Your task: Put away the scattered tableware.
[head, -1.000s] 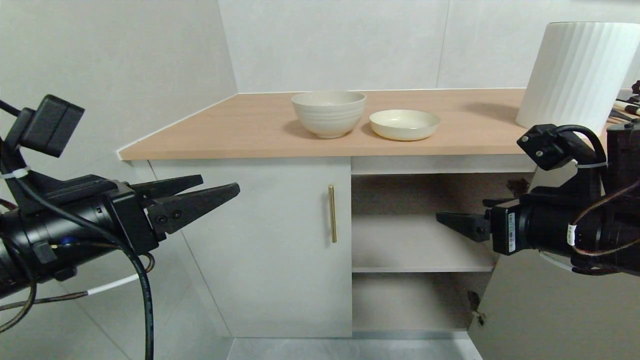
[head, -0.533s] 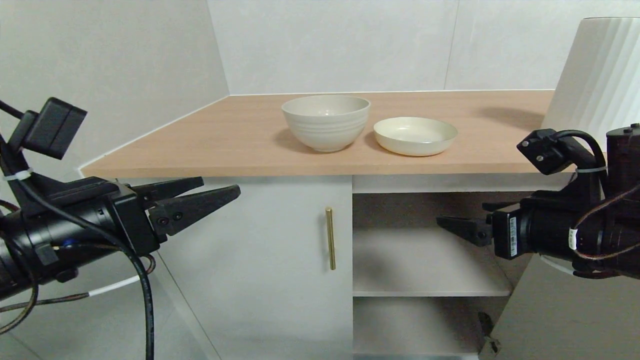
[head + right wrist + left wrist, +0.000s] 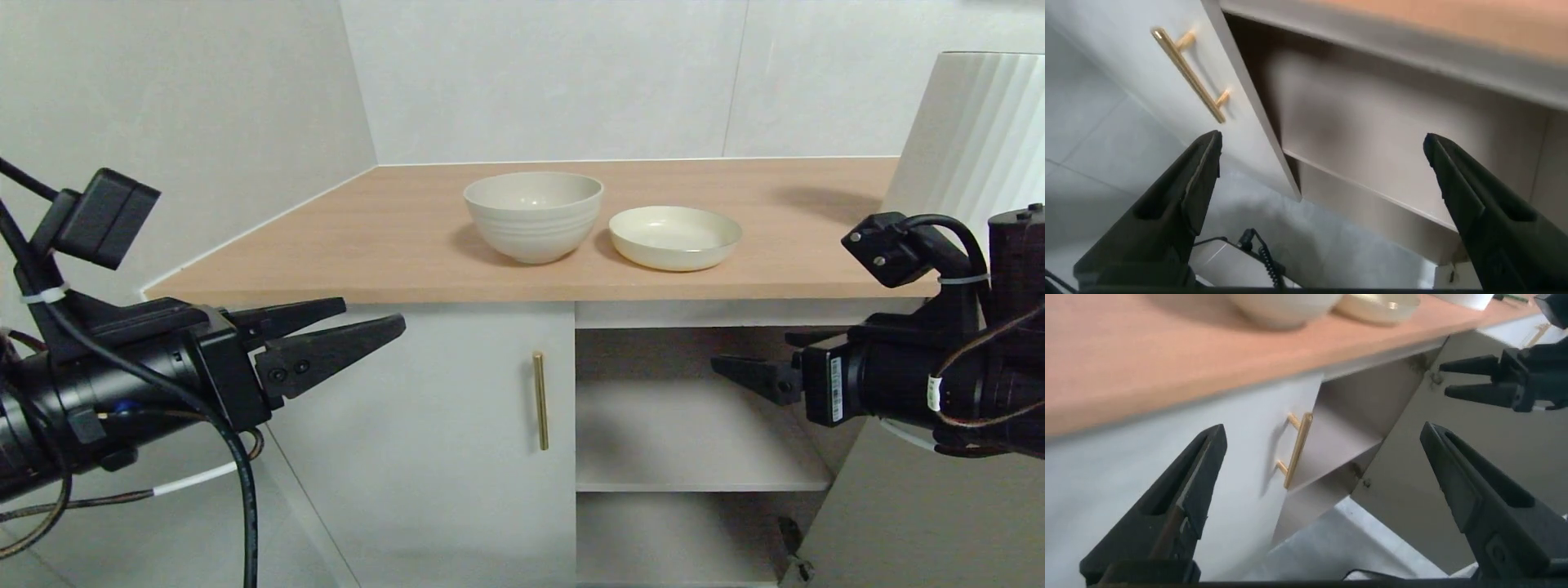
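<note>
Right gripper (image 3: 1321,137): two black fingers (image 3: 1180,208) spread wide, nothing between them | open compartment (image 3: 1372,114) of a white cabinet straight ahead | pale shelf (image 3: 1372,189) inside the compartment | closed door (image 3: 1184,16) beside the compartment, its slim gold handle (image 3: 1192,75) near the compartment | wooden countertop (image 3: 1470,20) above the compartment | grey floor (image 3: 1094,122) below.

Head view frontal; both wrist views close on cabinet handle (image 3: 540,400)

The camera has drawn nearer the bowl (image 3: 533,216) and plate (image 3: 675,237).
</note>
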Motion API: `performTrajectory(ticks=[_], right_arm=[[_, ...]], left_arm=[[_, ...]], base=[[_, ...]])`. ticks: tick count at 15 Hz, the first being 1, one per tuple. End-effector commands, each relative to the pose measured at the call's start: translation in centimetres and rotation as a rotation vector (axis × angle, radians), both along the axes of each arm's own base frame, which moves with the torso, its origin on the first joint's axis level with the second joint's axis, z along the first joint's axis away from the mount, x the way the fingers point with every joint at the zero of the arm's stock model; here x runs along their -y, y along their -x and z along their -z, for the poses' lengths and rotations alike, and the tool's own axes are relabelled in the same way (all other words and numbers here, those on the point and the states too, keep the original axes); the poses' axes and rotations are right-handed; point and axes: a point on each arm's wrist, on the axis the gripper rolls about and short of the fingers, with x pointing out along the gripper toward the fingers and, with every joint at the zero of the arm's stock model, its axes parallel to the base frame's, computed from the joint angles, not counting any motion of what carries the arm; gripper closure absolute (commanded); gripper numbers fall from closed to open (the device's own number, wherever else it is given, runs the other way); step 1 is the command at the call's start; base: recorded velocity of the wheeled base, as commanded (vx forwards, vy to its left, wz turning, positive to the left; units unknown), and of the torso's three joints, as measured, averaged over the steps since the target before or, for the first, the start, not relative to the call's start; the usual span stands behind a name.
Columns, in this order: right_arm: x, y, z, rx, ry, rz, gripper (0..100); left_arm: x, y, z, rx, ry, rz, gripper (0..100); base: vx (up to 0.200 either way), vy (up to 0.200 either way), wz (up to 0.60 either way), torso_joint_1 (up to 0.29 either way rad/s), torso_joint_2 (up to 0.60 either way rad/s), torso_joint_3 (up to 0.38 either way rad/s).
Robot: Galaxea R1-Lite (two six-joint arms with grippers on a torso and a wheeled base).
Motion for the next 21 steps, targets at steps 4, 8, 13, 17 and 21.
performTrajectory(ticks=[4, 8, 13, 17, 21], right_arm=[[-0.1, -0.2, 0.3, -0.011, 0.008, 0.001, 0], [-0.1, -0.2, 0.3, -0.006, 0.02, -0.003, 0], [-0.1, -0.3, 0.5, -0.009, 0.024, -0.001, 0], [-0.1, -0.4, 0.6, -0.011, 0.029, -0.002, 0], [-0.9, -1.9, 1.1, 0.01, 0.016, 0.006, 0]], left_arm=[[0.1, -0.4, 0.4, -0.02, -0.006, 0.0, 0], [0.1, -0.4, 0.4, -0.018, -0.007, 0.0, 0], [0.2, -0.3, 0.5, -0.019, -0.007, 0.006, 0], [0.3, -0.2, 0.4, -0.014, -0.006, 0.009, 0], [0.5, -0.6, -1.3, 0.033, 0.01, 0.011, 0]], base=[[0.0, 0.0, 0.0, 0.138, -0.4, -0.294], [0.0, 0.0, 0.0, 0.166, -0.48, -0.29], [0.0, 0.0, 0.0, 0.192, -0.47, -0.279], [0.0, 0.0, 0.0, 0.163, -0.37, -0.214], [0.0, 0.0, 0.0, 0.021, -0.04, -0.022]])
